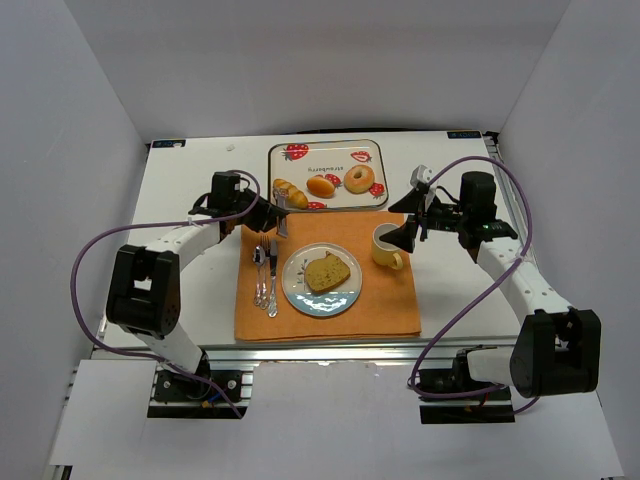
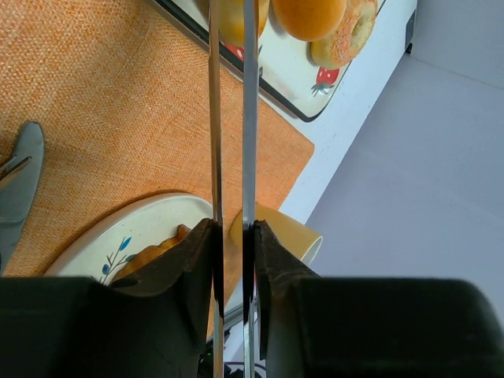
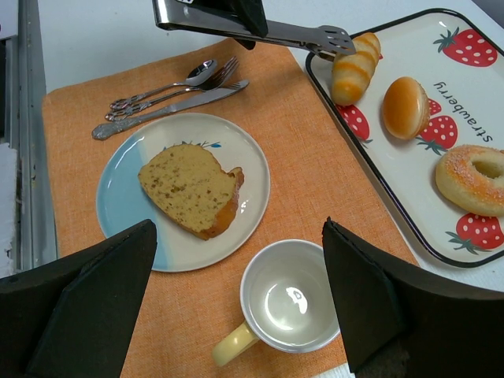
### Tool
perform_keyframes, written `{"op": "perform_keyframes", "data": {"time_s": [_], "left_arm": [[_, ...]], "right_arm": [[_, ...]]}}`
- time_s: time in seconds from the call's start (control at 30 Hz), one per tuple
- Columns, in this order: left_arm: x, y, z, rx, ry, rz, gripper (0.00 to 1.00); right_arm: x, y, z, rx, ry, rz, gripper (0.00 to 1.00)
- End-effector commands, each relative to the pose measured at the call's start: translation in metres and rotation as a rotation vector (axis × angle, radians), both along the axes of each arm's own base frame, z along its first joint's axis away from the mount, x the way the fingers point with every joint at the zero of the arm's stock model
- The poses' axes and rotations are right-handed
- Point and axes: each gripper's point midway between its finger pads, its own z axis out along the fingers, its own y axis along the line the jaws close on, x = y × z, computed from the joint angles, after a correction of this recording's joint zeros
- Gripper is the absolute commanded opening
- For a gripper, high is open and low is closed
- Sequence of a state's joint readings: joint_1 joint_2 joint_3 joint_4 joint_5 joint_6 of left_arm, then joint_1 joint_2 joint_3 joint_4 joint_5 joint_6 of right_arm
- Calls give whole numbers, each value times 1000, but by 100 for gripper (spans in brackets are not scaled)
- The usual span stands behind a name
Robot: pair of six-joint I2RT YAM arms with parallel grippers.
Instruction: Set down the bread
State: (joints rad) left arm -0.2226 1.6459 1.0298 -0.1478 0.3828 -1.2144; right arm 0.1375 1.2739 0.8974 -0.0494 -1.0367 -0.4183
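The tan speckled slice of bread [image 3: 191, 189] lies flat on the round blue-and-white plate [image 3: 126, 205], on the orange woven placemat [image 1: 380, 305]. Beside the plate are silver cutlery [image 3: 169, 94] and an empty yellow mug [image 3: 290, 295]. The left gripper [image 2: 234, 236] is pressed onto a pair of metal tongs [image 3: 260, 30], whose tips reach the striped roll [image 3: 352, 69] on the strawberry-print tray [image 1: 330, 150]; contact is unclear. The right gripper [image 3: 239, 228] hovers spread wide above the mug.
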Motion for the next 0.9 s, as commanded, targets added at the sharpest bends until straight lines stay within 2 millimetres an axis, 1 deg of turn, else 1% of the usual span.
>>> {"op": "perform_keyframes", "data": {"time_s": [0.0,0.03,0.1,0.13,0.17,0.2,0.23,0.33,0.37,0.4,0.43,0.47,0.5,0.57,0.6,0.63,0.67,0.7,0.73,0.77,0.8,0.83,0.87], "left_arm": [[10,-5,33,-38,-97,-16,21],[9,-4,39,-38,-112,-21,15],[5,-3,42,-32,-115,-26,12],[1,-3,48,-29,-130,-34,9],[-1,-2,49,-26,-130,-37,7],[-4,-2,51,-24,-134,-41,6],[-8,-2,60,-29,-154,-46,5],[-19,0,69,-24,-169,-59,2],[-25,2,79,-25,-187,-61,1],[-30,2,83,-25,-196,-64,1],[-37,3,81,-28,-189,-69,1],[-47,3,90,-38,-204,-79,0],[-53,4,93,-40,-208,-84,0],[-71,4,89,-50,-180,-105,0],[-81,6,98,-56,-200,-111,0],[-90,5,99,-59,-199,-121,0],[-107,3,101,-71,-190,-141,0],[-116,1,100,-75,-182,-153,0],[-126,-3,100,-83,-175,-169,0],[-142,-12,92,-91,-145,-208,0],[-152,-18,93,-113,-132,-218,0],[-168,-29,98,-135,-144,-262,0],[-177,-34,94,-146,-134,-280,0]], "right_arm": [[-4,1,13,19,-46,17,90],[-4,0,13,19,-46,16,89],[-5,0,13,19,-50,18,89],[-5,0,14,19,-52,19,90],[-6,0,14,19,-50,19,89],[-6,0,15,19,-55,20,89],[-6,1,14,19,-52,21,89],[-6,0,15,17,-54,23,89],[-6,0,15,14,-55,21,89],[-6,0,15,13,-58,20,89],[-5,0,16,13,-61,21,89],[-6,0,15,13,-57,21,89],[-5,0,15,12,-57,20,89],[-4,0,16,11,-61,21,90],[-4,-1,16,8,-66,19,89],[-3,-1,18,7,-70,17,89],[-1,-1,18,4,-75,15,89],[-1,-1,19,4,-76,15,89],[0,-2,18,4,-76,15,89],[0,-1,20,6,-80,18,89],[1,-2,20,6,-80,18,89],[2,-2,20,6,-79,18,90],[2,-1,20,7,-79,19,89]]}}
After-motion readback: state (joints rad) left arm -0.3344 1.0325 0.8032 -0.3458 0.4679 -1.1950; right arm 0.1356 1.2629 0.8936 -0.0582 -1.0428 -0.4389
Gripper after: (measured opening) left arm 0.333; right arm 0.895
